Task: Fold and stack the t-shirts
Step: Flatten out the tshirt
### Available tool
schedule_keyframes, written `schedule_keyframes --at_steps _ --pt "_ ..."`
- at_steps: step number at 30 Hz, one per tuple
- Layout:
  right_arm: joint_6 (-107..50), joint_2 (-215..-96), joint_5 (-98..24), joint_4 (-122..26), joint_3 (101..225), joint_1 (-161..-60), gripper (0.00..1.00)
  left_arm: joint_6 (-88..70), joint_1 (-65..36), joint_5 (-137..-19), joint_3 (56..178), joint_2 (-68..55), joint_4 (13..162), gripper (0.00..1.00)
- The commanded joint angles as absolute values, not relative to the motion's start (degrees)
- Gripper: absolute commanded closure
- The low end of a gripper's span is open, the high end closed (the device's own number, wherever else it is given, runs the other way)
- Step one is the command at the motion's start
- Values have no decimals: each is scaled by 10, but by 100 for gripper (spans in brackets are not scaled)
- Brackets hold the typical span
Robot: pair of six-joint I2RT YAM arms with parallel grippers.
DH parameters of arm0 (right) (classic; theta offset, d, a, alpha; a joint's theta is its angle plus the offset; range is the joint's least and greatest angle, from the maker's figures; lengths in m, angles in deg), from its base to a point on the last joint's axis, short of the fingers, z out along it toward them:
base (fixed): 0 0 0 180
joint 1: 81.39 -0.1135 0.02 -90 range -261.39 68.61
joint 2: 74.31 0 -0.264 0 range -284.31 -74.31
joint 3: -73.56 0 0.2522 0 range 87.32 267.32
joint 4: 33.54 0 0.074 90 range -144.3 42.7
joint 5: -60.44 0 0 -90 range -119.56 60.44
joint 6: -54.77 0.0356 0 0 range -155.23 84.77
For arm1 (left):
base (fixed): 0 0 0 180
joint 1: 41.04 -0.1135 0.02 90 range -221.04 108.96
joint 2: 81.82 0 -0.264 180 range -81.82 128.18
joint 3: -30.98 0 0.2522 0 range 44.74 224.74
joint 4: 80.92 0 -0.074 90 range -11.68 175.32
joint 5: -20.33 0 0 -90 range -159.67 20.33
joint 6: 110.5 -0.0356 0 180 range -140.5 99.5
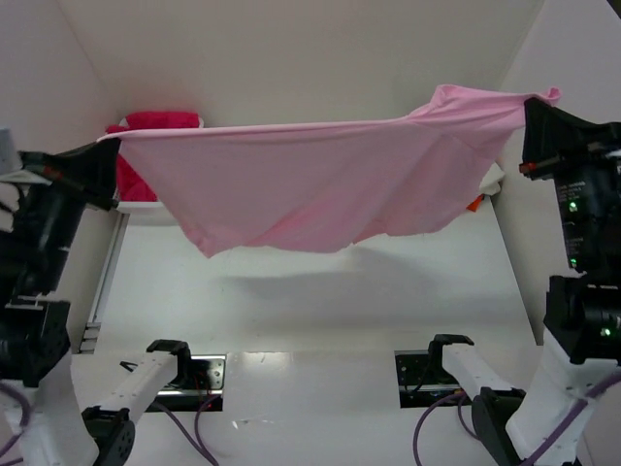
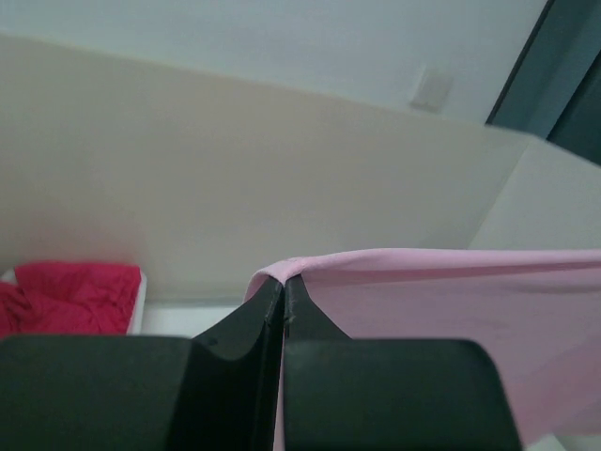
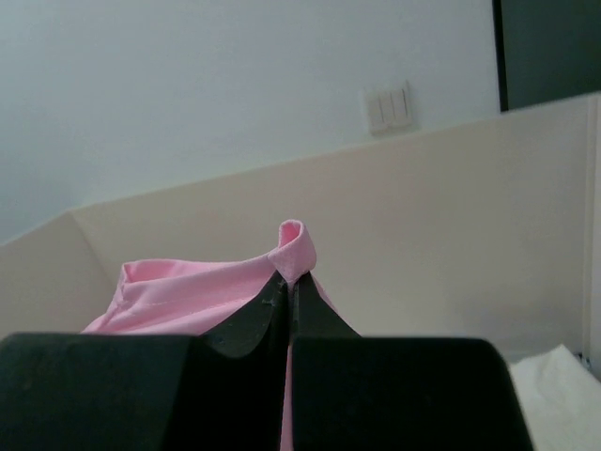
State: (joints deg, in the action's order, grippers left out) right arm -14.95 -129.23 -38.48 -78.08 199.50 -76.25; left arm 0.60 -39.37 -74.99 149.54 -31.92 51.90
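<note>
A light pink t-shirt (image 1: 320, 180) hangs stretched in the air between both arms, its lower edge well above the table. My left gripper (image 1: 109, 146) is shut on its left corner; the wrist view shows pink cloth (image 2: 441, 301) pinched at the fingertips (image 2: 284, 287). My right gripper (image 1: 529, 105) is shut on its right corner, where a pink fold (image 3: 296, 246) sticks up above the tips. A magenta-red t-shirt (image 1: 155, 121) lies in the basket at the back left and shows in the left wrist view (image 2: 70, 296).
A white lattice basket (image 1: 146, 209) stands at the back left behind the hanging shirt. A white cloth (image 3: 554, 390) and a bit of orange (image 1: 474, 202) lie at the back right. White walls enclose the table (image 1: 310, 301).
</note>
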Motion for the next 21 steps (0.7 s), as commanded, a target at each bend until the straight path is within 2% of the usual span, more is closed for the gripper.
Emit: schedule_keyframes --at_steps 1,5,13,21 --pt "-150 -1333 -358 -808 2040 -753 100 -1 -402 -683 1506 -285 507 100" --pt "-150 -1372 -352 -782 1948 -753 100 34 -402 -690 1433 -228 531 100" --pt "-155 -1429 -347 -692 1741 -753 100 89 -402 -756 1168 -185 618 100" --pt "-150 -1541 -351 -602 1613 -766 100 89 -402 -780 1074 -93 652 100"
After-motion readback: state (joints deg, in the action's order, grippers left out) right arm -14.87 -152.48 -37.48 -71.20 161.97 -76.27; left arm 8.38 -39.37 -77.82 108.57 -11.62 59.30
